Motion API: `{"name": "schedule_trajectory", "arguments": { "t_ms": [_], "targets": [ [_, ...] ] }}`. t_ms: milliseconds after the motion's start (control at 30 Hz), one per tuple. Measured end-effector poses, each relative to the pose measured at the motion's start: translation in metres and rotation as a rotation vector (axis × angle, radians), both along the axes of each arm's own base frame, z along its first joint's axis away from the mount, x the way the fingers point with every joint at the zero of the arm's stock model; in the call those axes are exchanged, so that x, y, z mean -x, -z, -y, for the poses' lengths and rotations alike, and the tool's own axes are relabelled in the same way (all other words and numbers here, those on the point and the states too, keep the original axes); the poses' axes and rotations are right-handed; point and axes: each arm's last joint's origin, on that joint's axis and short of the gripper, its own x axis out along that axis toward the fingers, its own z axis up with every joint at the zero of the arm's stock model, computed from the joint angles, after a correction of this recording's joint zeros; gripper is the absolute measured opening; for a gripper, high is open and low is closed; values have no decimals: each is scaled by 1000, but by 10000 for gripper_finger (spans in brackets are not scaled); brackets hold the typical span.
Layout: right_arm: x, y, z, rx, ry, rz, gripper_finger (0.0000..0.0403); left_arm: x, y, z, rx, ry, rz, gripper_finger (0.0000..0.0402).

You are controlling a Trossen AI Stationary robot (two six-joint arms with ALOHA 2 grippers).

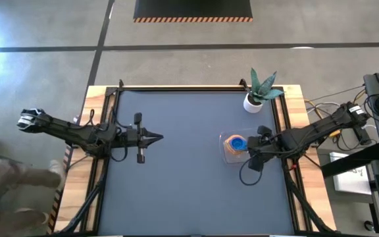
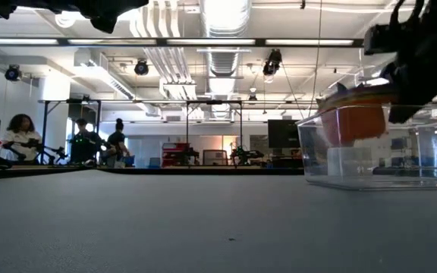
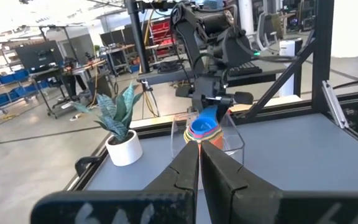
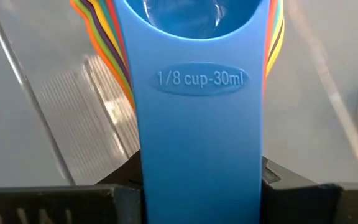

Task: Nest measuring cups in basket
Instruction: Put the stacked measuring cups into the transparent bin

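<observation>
Right gripper (image 1: 254, 146) is at the basket (image 1: 227, 155) on the right side of the table (image 1: 183, 191), fingers pinching the flat handle of the blue cup (image 1: 237, 143). In the right wrist view that handle (image 4: 201, 124) runs straight back between the fingers; the printing on it reads "1/8 cup-30ml".

Blue cup sits on top of a nested stack (image 3: 202, 129) of cups inside the clear basket. Orange, red, yellow and purple handle edges fan out beneath the blue one (image 4: 107, 46). From table height the orange outer cup (image 2: 353, 121) shows through the basket wall (image 2: 309, 152), raised a bit off the basket floor.

Basket rests flat on the table, near the white plant pot (image 1: 252, 102) in the far right corner, not touching it.

Left gripper (image 1: 155, 138) hangs over the left half of the table, well apart from the basket, fingers pressed together, nothing between them (image 3: 199, 163).

People in the room behind (image 2: 21, 136), away from the table.
</observation>
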Motion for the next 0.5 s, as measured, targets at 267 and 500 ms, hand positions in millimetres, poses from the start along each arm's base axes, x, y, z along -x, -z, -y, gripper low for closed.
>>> {"name": "schedule_trajectory", "arguments": {
  "t_ms": [267, 500],
  "targets": [
    [1, 28, 5, -44, 16, -50, 121, -7, -1, 1, -1, 2, -9, 0],
    [2, 36, 7, -73, 33, -67, 121, -9, 0, 2, 13, 3, -11, 0]
  ]
}}
